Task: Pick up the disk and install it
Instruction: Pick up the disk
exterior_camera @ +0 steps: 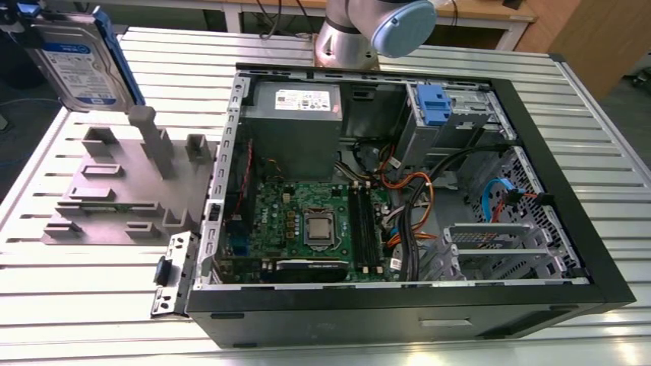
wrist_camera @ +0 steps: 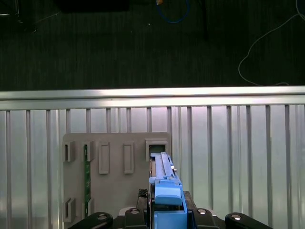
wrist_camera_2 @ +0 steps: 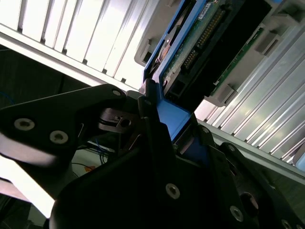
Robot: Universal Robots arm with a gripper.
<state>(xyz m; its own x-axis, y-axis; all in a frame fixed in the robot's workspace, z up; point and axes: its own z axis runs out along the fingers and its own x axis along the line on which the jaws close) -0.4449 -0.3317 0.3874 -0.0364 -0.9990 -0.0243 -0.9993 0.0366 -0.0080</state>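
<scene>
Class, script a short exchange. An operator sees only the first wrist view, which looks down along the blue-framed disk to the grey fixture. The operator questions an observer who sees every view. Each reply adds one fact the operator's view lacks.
Operator: Is the disk out of the fixture?
Observer: It appears so. In the exterior view the disk hangs above the grey fixture.
Operator: How is it gripped?
Observer: In the second wrist view the gripper is shut on the disk's blue-framed end.
Operator: Where is the computer?
Observer: The open case lies on the table, to the exterior view's right of the fixture.
</scene>
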